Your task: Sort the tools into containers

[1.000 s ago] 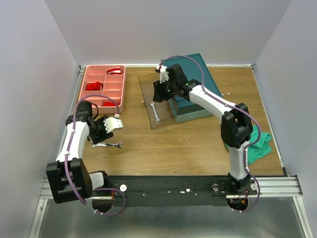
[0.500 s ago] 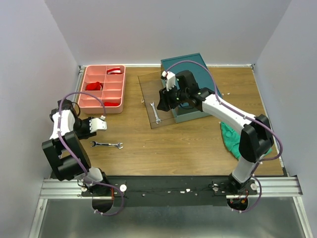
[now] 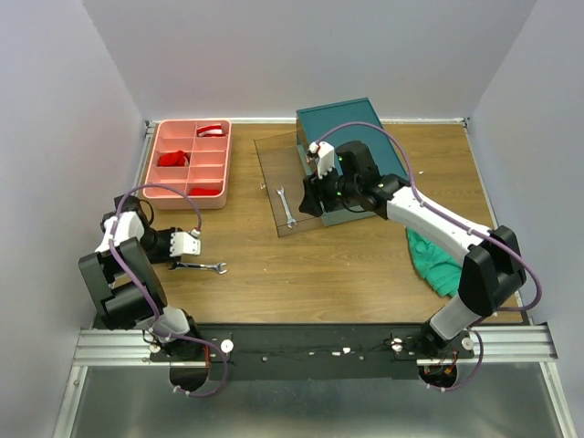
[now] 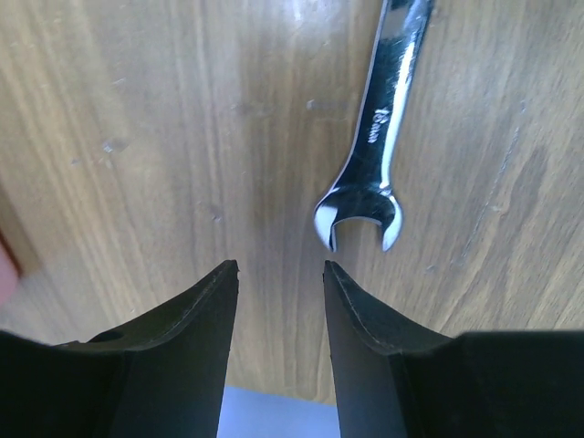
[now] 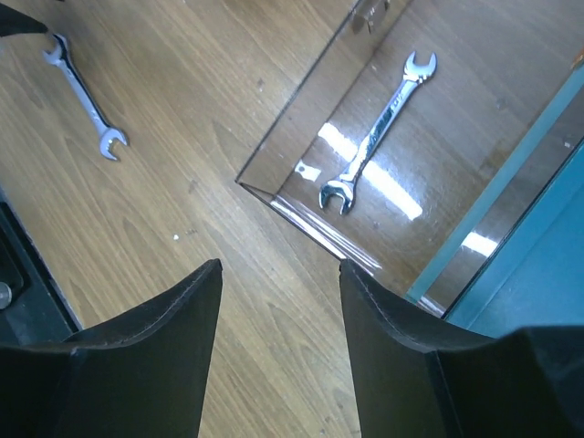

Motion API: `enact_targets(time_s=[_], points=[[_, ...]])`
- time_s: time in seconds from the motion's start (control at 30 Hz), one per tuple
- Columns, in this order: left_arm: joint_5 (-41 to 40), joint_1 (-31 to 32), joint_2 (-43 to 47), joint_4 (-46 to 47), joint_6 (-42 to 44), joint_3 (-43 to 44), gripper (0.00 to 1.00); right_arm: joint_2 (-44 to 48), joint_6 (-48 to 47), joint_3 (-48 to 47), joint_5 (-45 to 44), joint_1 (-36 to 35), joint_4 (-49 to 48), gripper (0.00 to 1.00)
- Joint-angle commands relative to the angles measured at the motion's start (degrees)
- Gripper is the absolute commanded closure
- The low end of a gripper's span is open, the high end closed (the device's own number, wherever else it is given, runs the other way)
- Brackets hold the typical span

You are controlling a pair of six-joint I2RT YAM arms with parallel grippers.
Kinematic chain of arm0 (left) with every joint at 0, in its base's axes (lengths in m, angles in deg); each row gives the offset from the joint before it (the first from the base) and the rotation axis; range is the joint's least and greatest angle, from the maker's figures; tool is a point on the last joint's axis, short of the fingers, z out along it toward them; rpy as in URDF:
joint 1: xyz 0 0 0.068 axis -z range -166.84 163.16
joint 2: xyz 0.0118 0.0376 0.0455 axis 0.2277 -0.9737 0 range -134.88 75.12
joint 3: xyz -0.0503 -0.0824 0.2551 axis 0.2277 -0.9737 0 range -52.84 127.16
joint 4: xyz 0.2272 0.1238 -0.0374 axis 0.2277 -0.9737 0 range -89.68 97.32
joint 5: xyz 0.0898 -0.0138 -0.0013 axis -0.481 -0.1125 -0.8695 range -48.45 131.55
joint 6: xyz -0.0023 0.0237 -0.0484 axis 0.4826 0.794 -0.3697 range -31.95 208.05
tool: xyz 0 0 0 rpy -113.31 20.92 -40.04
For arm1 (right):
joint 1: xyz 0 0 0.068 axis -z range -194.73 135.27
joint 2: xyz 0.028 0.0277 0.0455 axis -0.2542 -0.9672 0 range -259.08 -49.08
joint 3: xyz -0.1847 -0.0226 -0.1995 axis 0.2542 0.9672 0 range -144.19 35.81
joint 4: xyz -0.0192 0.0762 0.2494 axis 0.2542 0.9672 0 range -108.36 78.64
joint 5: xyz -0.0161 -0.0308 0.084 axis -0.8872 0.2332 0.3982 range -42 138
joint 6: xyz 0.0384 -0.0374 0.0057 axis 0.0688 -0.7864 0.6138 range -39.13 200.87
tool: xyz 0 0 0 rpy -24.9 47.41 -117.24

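One silver wrench [image 3: 203, 266] lies on the wooden table at the left; in the left wrist view this wrench [image 4: 379, 137] has its open end just beyond my fingertips. My left gripper [image 3: 185, 258] [image 4: 280, 269] is open and empty, low over the table beside it. A second silver wrench [image 3: 285, 205] [image 5: 376, 135] lies in the clear plastic tray [image 3: 274, 169] [image 5: 301, 137]. My right gripper [image 3: 307, 203] [image 5: 278, 266] is open and empty, above the tray's near corner beside the teal box [image 3: 333, 123] [image 5: 547, 283]. The table wrench also shows in the right wrist view [image 5: 87, 99]. No hammers are in view.
A pink divided tray [image 3: 190, 187] with red items in some compartments stands at the back left. A green cloth [image 3: 438, 260] lies at the right under my right arm. Grey walls close in the table on three sides.
My left arm has folded back to the left and its gripper has come down by the table wrench's left end. My right gripper has drifted right and nearer, off the box's left edge.
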Motion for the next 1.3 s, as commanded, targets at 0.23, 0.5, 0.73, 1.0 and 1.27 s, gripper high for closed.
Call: enact_targets(time_s=[0.23,0.5,0.73,1.0,1.27], points=[[0.4,0.4,1.2,1.6,4.5,-7.5,0.51,0.6,-1.5,1.0,-3.1,-0.2,-1.4,0.37],[-0.3,2.7,-1.9,1.1,2.1,-6.9,0.59,1.2,-3.4,1.3,-3.9,-0.2,-1.1,0.37],[-0.3,8.6,-5.2,-1.9,-2.2,-4.4,0.67,2.4,-3.7,3.1,-3.8,-0.2,-1.2,0.37],[-0.8,11.8,-6.0,-4.6,-4.1,-5.0,0.86,4.2,-5.2,4.7,-4.7,-0.2,-0.9,0.37],[5.4,16.6,-1.9,-7.4,-6.9,-4.1,0.99,7.7,-12.4,7.7,2.9,-0.2,3.0,0.37]])
